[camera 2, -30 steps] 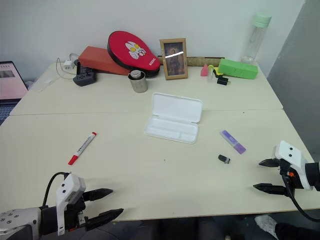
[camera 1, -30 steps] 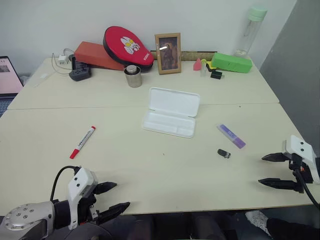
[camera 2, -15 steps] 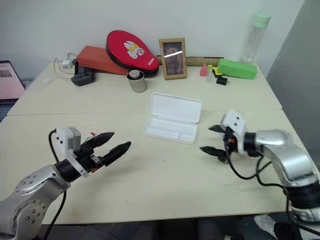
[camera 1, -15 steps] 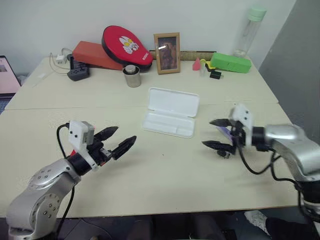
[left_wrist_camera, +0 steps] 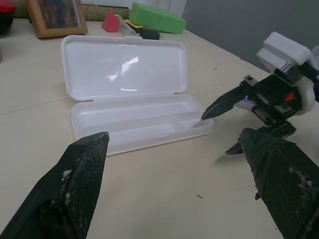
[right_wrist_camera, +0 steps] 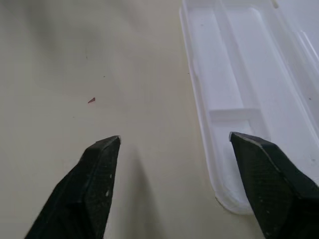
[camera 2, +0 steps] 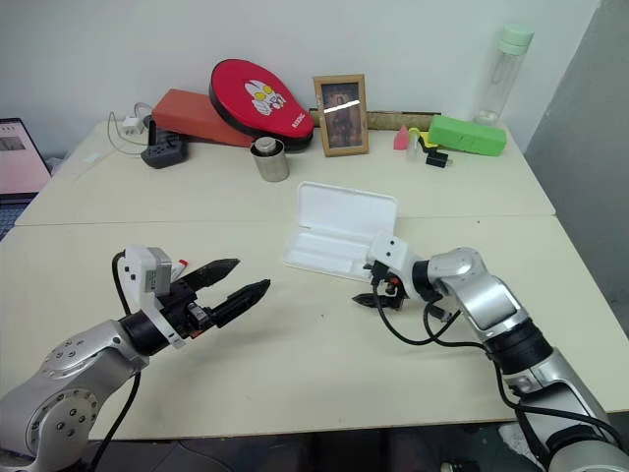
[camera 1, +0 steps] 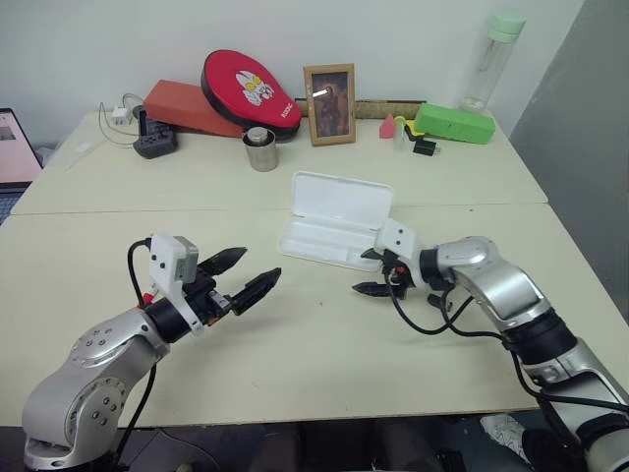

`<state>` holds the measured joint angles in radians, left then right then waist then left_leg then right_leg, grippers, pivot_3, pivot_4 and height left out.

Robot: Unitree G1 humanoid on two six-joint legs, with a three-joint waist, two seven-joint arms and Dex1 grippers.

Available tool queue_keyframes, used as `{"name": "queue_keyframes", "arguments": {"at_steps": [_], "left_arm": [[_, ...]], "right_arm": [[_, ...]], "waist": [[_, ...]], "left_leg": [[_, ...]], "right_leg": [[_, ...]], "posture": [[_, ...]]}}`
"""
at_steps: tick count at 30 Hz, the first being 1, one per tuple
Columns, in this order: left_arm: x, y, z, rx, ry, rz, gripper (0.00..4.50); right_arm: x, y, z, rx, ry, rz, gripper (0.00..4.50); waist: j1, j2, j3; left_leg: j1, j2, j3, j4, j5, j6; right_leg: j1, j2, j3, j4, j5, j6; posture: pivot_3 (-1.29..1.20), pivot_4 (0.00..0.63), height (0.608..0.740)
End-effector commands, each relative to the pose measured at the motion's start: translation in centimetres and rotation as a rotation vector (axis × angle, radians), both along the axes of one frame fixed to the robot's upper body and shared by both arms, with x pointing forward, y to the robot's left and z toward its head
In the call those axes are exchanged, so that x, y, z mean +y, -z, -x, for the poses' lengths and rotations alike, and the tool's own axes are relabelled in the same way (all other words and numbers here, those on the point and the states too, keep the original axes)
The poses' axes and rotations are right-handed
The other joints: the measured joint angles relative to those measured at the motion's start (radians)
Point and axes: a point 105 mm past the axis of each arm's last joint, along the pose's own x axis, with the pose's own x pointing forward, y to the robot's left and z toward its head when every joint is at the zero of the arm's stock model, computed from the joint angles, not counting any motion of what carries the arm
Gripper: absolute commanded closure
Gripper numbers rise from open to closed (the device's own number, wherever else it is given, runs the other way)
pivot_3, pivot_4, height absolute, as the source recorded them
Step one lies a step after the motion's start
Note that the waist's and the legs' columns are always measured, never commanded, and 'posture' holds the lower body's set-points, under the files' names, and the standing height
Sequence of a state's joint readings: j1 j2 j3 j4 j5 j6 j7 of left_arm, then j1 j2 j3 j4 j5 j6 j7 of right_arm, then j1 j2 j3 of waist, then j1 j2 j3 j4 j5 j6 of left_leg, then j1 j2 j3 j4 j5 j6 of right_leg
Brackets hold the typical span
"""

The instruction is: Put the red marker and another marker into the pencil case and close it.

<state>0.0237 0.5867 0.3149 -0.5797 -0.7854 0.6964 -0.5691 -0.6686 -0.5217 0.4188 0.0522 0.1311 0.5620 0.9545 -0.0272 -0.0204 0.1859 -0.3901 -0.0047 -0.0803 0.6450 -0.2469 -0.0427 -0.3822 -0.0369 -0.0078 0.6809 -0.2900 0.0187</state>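
Flat white plastic pencil case [camera 1: 334, 232] lies open at frame centre, ready for loading. Right gripper [camera 1: 371, 271] at its lower-right corner, fingers apart, empty. Left gripper [camera 1: 242, 274] lower left, fingers apart. We can see the red marker, partly hidden by the left gripper.

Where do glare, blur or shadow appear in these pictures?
Left wrist view: a bright reflection lies on the open lid of the pencil case, and the near black fingers look soft. Right wrist view: a faint shadow falls on the table beside one finger. Left eye view: glare streaks the glass of the picture frame.
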Motion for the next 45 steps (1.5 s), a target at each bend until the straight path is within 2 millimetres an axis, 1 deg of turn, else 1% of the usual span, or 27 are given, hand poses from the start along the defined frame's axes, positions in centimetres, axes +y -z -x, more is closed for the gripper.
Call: {"name": "queue_keyframes", "arguments": {"at_steps": [1, 2, 3, 4, 7, 8, 10, 11, 12, 14, 16, 17, 18, 19, 20, 21, 22, 23, 27, 29, 31, 32, 33, 34, 35, 43, 45], "left_arm": [[-0.7, -0.8, 0.4, -0.033, 0.03, -0.015, 0.0], [-0.6, -0.8, 0.4, -0.033, 0.03, -0.014, 0.0], [-0.6, -0.8, 0.4, -0.034, 0.03, -0.015, 0.0], [-0.6, -0.9, 0.4, -0.035, 0.031, -0.015, 0.0], [-0.7, -1.0, 0.4, -0.038, 0.035, -0.016, 0.0], [-0.7, -1.0, 0.4, -0.038, 0.035, -0.015, 0.0], [-0.7, -1.1, 0.6, -0.039, 0.039, -0.011, 0.0], [-0.6, -1.1, 0.5, -0.039, 0.034, -0.014, 0.0], [-0.5, -1.0, 0.5, -0.038, 0.033, -0.014, 0.0], [-0.5, -0.9, 0.6, -0.035, 0.033, -0.016, 0.0], [-0.7, -0.8, 0.6, -0.031, 0.039, -0.014, 0.0], [-0.7, -0.7, 0.6, -0.03, 0.04, -0.016, 0.0], [-0.7, -0.7, 0.5, -0.03, 0.041, -0.016, 0.0], [-0.7, -0.7, 0.5, -0.03, 0.041, -0.017, 0.0], [-0.7, -0.7, 0.5, -0.031, 0.041, -0.016, 0.0], [-0.7, -0.8, 0.5, -0.033, 0.042, -0.015, 0.0], [-0.8, -0.8, 0.4, -0.035, 0.043, -0.013, 0.0], [-0.8, -0.8, 0.4, -0.036, 0.043, -0.013, 0.0], [-0.7, -0.9, 0.4, -0.04, 0.042, -0.013, 0.0], [-0.7, -0.9, 0.3, -0.042, 0.039, -0.012, 0.0], [-0.7, -0.9, 0.3, -0.043, 0.037, -0.012, 0.0], [-0.7, -1.0, 0.3, -0.044, 0.038, -0.012, 0.0], [-0.7, -1.0, 0.4, -0.045, 0.037, -0.012, 0.0], [-0.7, -1.0, 0.4, -0.046, 0.036, -0.011, 0.0], [-0.7, -1.1, 0.4, -0.047, 0.035, -0.01, 0.0], [-0.8, -1.2, 0.4, -0.052, 0.03, -0.005, 0.0], [-0.8, -1.2, 0.4, -0.052, 0.029, -0.004, 0.0]], "right_arm": [[0.6, -0.7, -1.0, -0.05, -0.021, 0.028, 1.89], [0.6, -0.6, -1.1, -0.049, -0.023, 0.039, 2.19], [0.6, -0.3, -1.3, -0.052, -0.022, 0.055, 2.38], [0.6, -0.2, -1.7, -0.059, -0.015, 0.071, 2.7], [0.7, -0.4, -2.4, -0.071, -0.006, 0.077, 3.46], [0.9, -0.8, -2.1, -0.08, -0.037, 0.063, 3.84], [1.7, -2.5, -0.2, -0.072, -0.143, -0.011, 4.24], [2.0, -3.5, 0.4, -0.078, -0.175, -0.05, 4.4], [2.0, -3.9, 1.1, -0.085, -0.207, -0.053, 4.4], [1.8, -4.2, 1.7, -0.089, -0.233, -0.05, 4.4], [1.9, -4.6, 1.8, -0.068, -0.221, -0.077, 4.4], [1.9, -4.8, 1.9, -0.061, -0.224, -0.084, 4.02], [2.0, -4.9, 1.5, -0.069, -0.199, -0.087, 3.89], [2.0, -4.9, 1.2, -0.077, -0.182, -0.087, 3.64], [1.9, -4.7, 0.5, -0.082, -0.15, -0.078, 3.37], [1.6, -4.2, 0.0, -0.084, -0.13, -0.056, 3.19], [1.4, -3.7, -0.5, -0.084, -0.115, -0.035, 2.87], [1.2, -3.4, -0.8, -0.085, -0.107, -0.021, 2.67], [0.5, -2.8, -2.4, -0.094, -0.06, 0.015, 1.7], [0.3, -2.7, -2.8, -0.094, -0.055, 0.027, 1.32], [0.3, -2.6, -3.2, -0.095, -0.052, 0.033, 0.79], [0.2, -2.6, -3.5, -0.097, -0.043, 0.034, 0.65], [0.3, -2.5, -3.7, -0.089, -0.046, 0.036, 0.38], [0.4, -2.4, -3.7, -0.084, -0.049, 0.038, 0.21], [0.5, -2.3, -3.9, -0.087, -0.051, 0.046, 0.09], [1.1, -1.8, -3.6, -0.069, -0.095, 0.073, 0.09], [1.1, -1.6, -3.5, -0.065, -0.102, 0.079, 0.48]], "waist": [[-0.001, 0.0, 0.0], [-0.001, 0.0, 0.0], [-0.001, 0.0, 0.0], [-0.001, 0.0, 0.0], [-0.001, 0.0, 0.0], [-0.001, 0.0, 0.0], [-0.001, 0.0, 0.0], [-0.001, 0.0, 0.0], [-0.001, 0.0, 0.0], [0.0, 0.0, 0.0], [0.0, 0.0, 0.0], [0.0, 0.0, 0.0], [0.0, 0.0, 0.0], [0.0, 0.0, 0.0], [-0.001, 0.0, 0.0], [-0.002, 0.0, 0.0], [-0.001, 0.0, 0.0], [-0.001, 0.0, 0.0], [-0.001, 0.0, 0.0], [-0.002, 0.0, 0.0], [-0.002, 0.0, 0.0], [-0.002, 0.0, 0.0], [-0.002, 0.0, 0.0], [-0.002, 0.0, 0.0], [-0.002, 0.0, 0.0], [-0.002, 0.0, 0.0], [-0.002, 0.0, 0.0]], "left_leg": [[0.0, 0.0, 0.0, 0.0, 0.0, 0.0], [0.0, 0.0, 0.0, 0.0, 0.0, 0.0], [0.0, 0.0, 0.0, 0.0, 0.0, 0.0], [0.0, 0.0, 0.0, 0.0, 0.0, 0.0], [0.0, 0.0, 0.0, 0.0, 0.0, 0.0], [0.0, 0.0, 0.0, 0.0, 0.0, 0.0], [0.0, 0.0, 0.0, 0.0, 0.0, 0.0], [-0.001, 0.0, 0.0, 0.0, 0.0, 0.0], [-0.002, 0.0, 0.0, 0.0, 0.0, 0.0], [-0.003, 0.0, -0.001, 0.0, 0.0, 0.0], [-0.003, 0.0, -0.002, 0.0, 0.0, 0.0], [-0.002, 0.0, -0.002, 0.0, 0.0, 0.0], [-0.002, 0.0, -0.002, 0.0, 0.0, 0.0], [-0.002, 0.0, -0.002, 0.0, 0.0, 0.0], [-0.002, 0.0, -0.002, 0.0, 0.0, 0.0], [-0.002, 0.0, -0.002, 0.0, 0.0, 0.0], [-0.002, 0.0, -0.001, 0.0, 0.0, 0.0], [-0.002, 0.0, -0.001, 0.0, 0.0, 0.0], [-0.002, 0.0, 0.0, 0.0, 0.0, 0.0], [-0.002, 0.0, 0.0, 0.0, 0.0, 0.0], [-0.002, 0.0, 0.0, 0.0, 0.0, 0.0], [-0.002, 0.0, 0.0, 0.0, 0.0, 0.0], [-0.002, 0.0, 0.0, 0.0, 0.0, 0.0], [-0.002, 0.0, 0.0, 0.0, 0.0, 0.0], [-0.002, 0.0, 0.0, 0.0, 0.0, 0.0], [-0.002, 0.0, 0.0, 0.0, 0.0, 0.0], [-0.002, 0.0, 0.0, 0.0, 0.0, 0.0]], "right_leg": [[0.0, 0.0, 0.0, 0.0, 0.0, 0.0], [0.0, 0.0, 0.0, 0.0, 0.0, 0.0], [0.0, 0.0, 0.0, 0.0, 0.0, 0.0], [0.0, 0.0, 0.0, 0.0, 0.0, 0.0], [-0.001, 0.0, 0.0, 0.0, 0.0, 0.0], [-0.001, 0.0, 0.0, 0.0, 0.0, 0.0], [-0.001, 0.0, 0.0, 0.0, 0.0, 0.0], [-0.001, 0.0, 0.0, 0.0, 0.0, 0.0], [-0.003, 0.0, 0.0, 0.0, 0.0, 0.0], [-0.003, -0.001, 0.0, 0.0, 0.0, 0.0], [-0.003, -0.001, 0.0, 0.0, 0.0, 0.0], [-0.003, -0.001, 0.0, 0.001, 0.0, 0.0], [-0.003, -0.001, 0.0, 0.001, 0.0, 0.0], [-0.003, 0.0, 0.0, 0.001, 0.0, 0.0], [-0.003, 0.0, 0.0, 0.001, 0.0, 0.0], [-0.003, 0.0, 0.0, 0.001, 0.0, 0.0], [-0.003, 0.0, 0.0, 0.001, 0.0, 0.0], [-0.003, 0.0, 0.0, 0.001, 0.0, 0.0], [-0.003, 0.0, 0.0, 0.001, 0.0, 0.0], [-0.004, 0.0, 0.0, 0.001, 0.0, 0.0], [-0.004, 0.0, 0.0, 0.001, 0.0, 0.0], [-0.004, 0.0, 0.0, 0.001, 0.0, 0.0], [-0.004, 0.0, 0.0, 0.001, 0.0, 0.0], [-0.004, 0.0, 0.0, 0.001, 0.0, 0.0], [-0.004, 0.0, 0.0, 0.001, 0.0, 0.0], [-0.004, 0.0, 0.0, 0.001, 0.0, 0.0], [-0.004, 0.0, 0.0, 0.001, 0.0, 0.0]], "posture": [[0.0, 0.15, 0.74], [0.0, 0.15, 0.74], [0.0, 0.15, 0.74], [0.0, 0.15, 0.74], [0.0, 0.15, 0.74], [0.0, 0.15, 0.74], [0.0, 0.15, 0.74], [0.0, 0.15, 0.74], [0.0, 0.15, 0.74], [0.0, 0.15, 0.74], [0.0, 0.15, 0.74], [0.0, 0.15, 0.74], [0.0, 0.15, 0.74], [0.0, 0.15, 0.74], [0.0, 0.15, 0.74], [0.0, 0.15, 0.74], [0.0, 0.15, 0.74], [0.0, 0.15, 0.74], [0.0, 0.15, 0.74], [0.0, 0.15, 0.74], [0.0, 0.15, 0.74], [0.0, 0.15, 0.74], [0.0, 0.15, 0.74], [0.0, 0.15, 0.74], [0.0, 0.15, 0.74], [0.0, 0.15, 0.74], [0.0, 0.15, 0.74]]}}
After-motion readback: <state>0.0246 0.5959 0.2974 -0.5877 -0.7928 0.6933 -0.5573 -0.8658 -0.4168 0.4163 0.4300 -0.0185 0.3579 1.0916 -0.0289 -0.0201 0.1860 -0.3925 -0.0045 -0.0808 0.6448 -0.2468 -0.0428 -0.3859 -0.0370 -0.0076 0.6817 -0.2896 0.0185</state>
